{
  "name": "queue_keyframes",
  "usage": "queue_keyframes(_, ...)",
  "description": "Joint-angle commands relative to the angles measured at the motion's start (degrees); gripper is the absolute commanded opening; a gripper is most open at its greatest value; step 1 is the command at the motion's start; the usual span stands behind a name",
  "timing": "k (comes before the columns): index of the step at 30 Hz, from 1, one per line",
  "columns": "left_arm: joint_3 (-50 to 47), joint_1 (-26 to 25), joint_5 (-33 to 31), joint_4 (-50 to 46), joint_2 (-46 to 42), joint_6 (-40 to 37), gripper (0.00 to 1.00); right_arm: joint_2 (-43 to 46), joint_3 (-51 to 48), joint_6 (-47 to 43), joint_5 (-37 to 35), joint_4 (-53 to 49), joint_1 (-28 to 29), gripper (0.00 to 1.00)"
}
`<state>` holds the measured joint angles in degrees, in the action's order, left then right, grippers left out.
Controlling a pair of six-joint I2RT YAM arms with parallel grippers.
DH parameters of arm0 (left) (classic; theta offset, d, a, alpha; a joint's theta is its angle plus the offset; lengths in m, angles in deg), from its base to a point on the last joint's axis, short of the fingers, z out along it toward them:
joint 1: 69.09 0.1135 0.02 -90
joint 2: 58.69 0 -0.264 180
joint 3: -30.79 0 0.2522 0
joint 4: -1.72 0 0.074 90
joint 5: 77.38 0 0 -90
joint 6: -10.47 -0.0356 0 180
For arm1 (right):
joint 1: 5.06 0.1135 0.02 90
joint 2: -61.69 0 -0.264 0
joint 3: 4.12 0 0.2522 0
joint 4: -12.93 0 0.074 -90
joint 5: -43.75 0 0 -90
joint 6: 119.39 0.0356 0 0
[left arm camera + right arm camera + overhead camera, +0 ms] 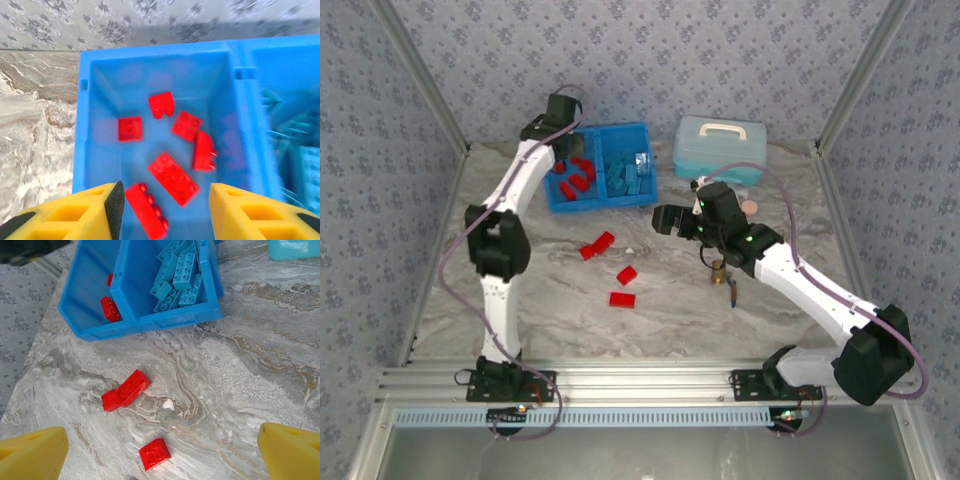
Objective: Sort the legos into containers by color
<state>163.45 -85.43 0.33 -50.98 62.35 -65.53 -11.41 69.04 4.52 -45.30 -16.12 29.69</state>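
The blue tray (605,205) stands at the back of the table. Its left compartment (85,125) holds several red legos (172,177) and its right one holds light blue legos (632,172). My left gripper (165,210) hovers open over the left compartment; a red brick (147,210) lies loose below, between the fingers and near the left pad. Four red legos (598,245), (627,275), (622,299) lie on the table in front of the tray. My right gripper (162,450) hangs wide open above them, over a long red brick (126,390) and a square one (155,454).
A pale blue lidded case (720,148) with a white handle stands right of the tray. A small brass fitting (720,272) lies under the right arm. A white speck (168,404) sits on the marble. Patterned walls close in the back and sides.
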Motion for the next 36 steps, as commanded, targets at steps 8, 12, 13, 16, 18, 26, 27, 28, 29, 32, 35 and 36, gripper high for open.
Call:
queue_keyframes(8,-35.62,-5.50,15.55,11.66,-25.34,-3.08,0.51,1.89,-1.08,1.53,0.95,-0.44,0.58,1.00)
queue_keyframes(12,-44.36,-6.87,15.16,13.16,-27.92,-5.59,0.52,2.09,-1.78,1.69,0.85,0.13,0.70,1.00)
queue_keyframes(13,-45.65,-6.87,15.43,13.68,-28.04,-5.92,0.52,2.08,-1.84,1.69,0.93,0.33,0.72,1.00)
queue_keyframes(16,-46.83,-6.86,17.72,13.78,-25.96,-7.15,0.52,1.79,-1.87,1.68,1.29,0.63,0.70,1.00)
queue_keyframes(18,-46.23,-6.87,18.91,13.04,-23.96,-7.89,0.53,1.82,-1.66,1.68,1.28,0.36,0.77,1.00)
queue_keyframes(26,-44.74,-7.00,20.29,12.83,-17.85,-10.85,0.60,2.31,-1.71,1.68,0.14,-0.70,0.76,1.00)
queue_keyframes(27,-44.63,-7.04,20.78,12.96,-17.36,-11.05,0.62,2.11,-1.74,1.68,0.26,-0.61,0.76,1.00)
queue_keyframes(28,-44.63,-7.17,20.98,13.32,-16.95,-11.09,0.64,2.00,-1.68,1.74,0.27,-0.50,0.76,1.00)
queue_keyframes(29,-44.61,-7.41,21.11,13.44,-16.53,-11.30,0.66,1.92,-1.65,1.69,0.29,-0.49,0.69,1.00)
queue_keyframes(32,-44.10,-8.56,20.20,12.91,-14.76,-12.35,0.73,1.48,-1.31,1.69,0.40,-0.30,0.76,1.00)
queue_keyframes(35,-43.88,-9.78,18.08,12.25,-13.09,-13.07,0.74,1.32,-1.12,1.73,0.50,-0.40,0.75,1.00)
queue_keyframes(36,-43.90,-10.14,17.65,12.22,-12.65,-13.10,0.74,1.29,-1.08,1.71,0.43,-0.42,0.72,1.00)
